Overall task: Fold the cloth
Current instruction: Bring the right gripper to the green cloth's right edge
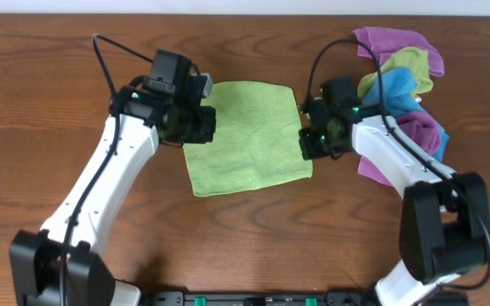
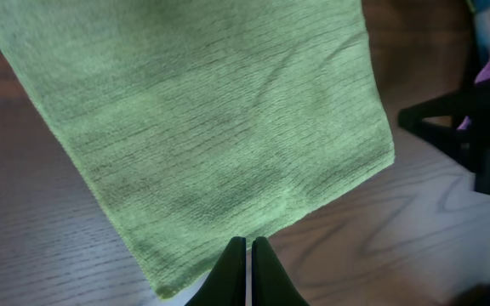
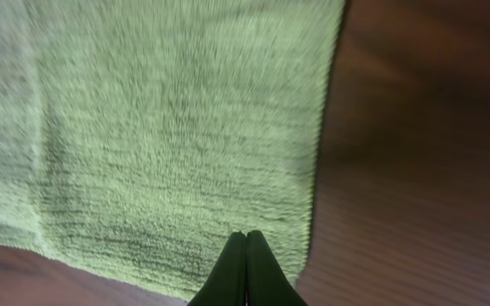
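Left gripper (image 2: 247, 242) – fingers drawn almost together, only a thin slit between them – is well above the left edge of the green cloth (image 1: 247, 136). Right gripper (image 3: 246, 235) has its fingers fully together at the opposite edge. Whether the right one pinches fabric cannot be told. Cloth lies flat on the wooden table (image 1: 253, 238). Coloured cloths (image 1: 402, 76) are piled beside the right arm.
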